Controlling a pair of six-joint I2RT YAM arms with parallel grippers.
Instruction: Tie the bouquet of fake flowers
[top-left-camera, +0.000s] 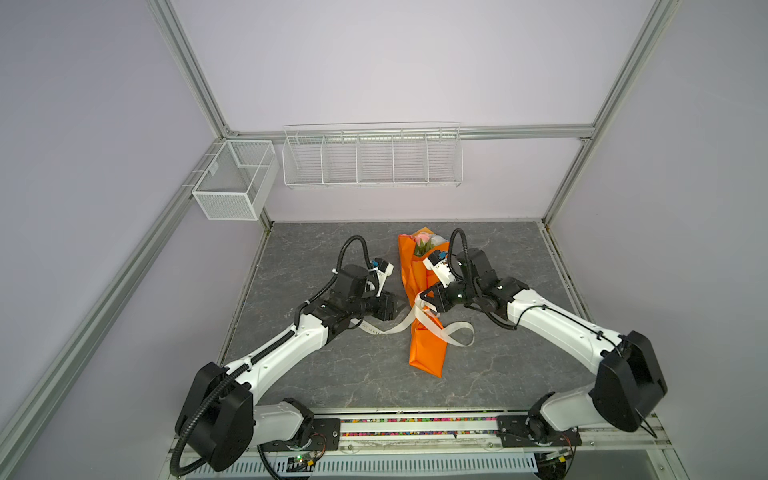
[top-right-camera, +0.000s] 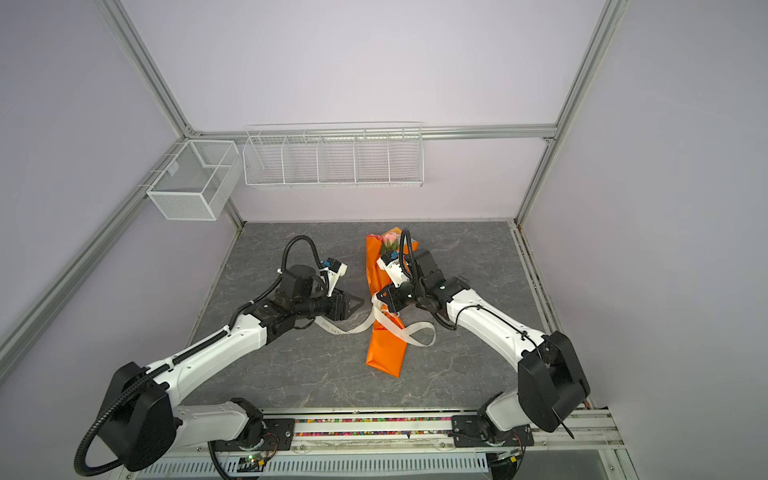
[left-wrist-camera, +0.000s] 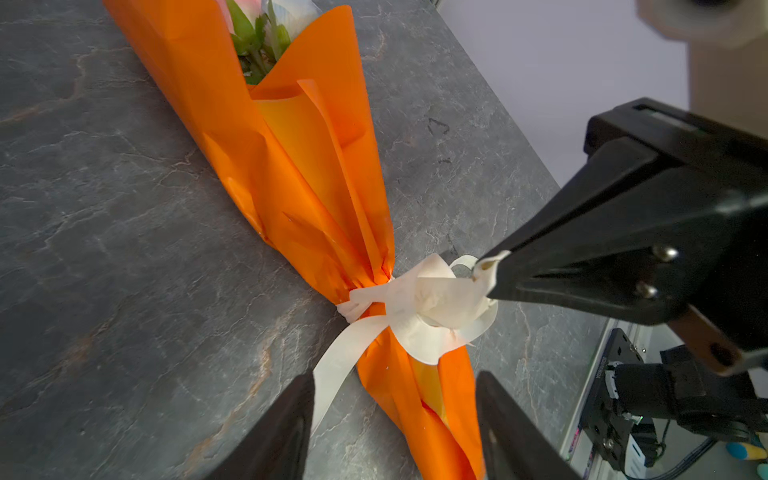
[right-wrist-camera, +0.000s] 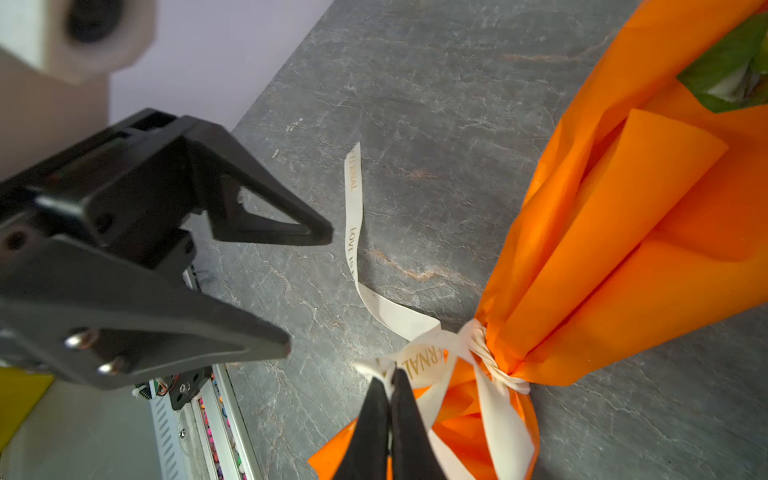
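Observation:
The bouquet (top-left-camera: 428, 353) lies on the grey table, a long cone of orange paper with its open end toward the back wall. The fake flowers (top-left-camera: 424, 240) show pink and white at that end. A cream printed ribbon (left-wrist-camera: 428, 299) is cinched round the cone's narrow waist. My right gripper (right-wrist-camera: 388, 376) is shut on a fold of the ribbon beside the knot (right-wrist-camera: 482, 345). My left gripper (left-wrist-camera: 394, 377) stands open just left of the bouquet. One loose ribbon tail (right-wrist-camera: 353, 216) runs along the table under it, past one finger. In both top views a second ribbon end loops to the right (top-left-camera: 457, 332).
A white wire rack (top-left-camera: 372, 158) and a mesh box (top-left-camera: 232, 183) hang on the back and left walls. Aluminium frame posts border the table. A rail (top-left-camera: 415, 424) carrying both arm bases runs along the front edge.

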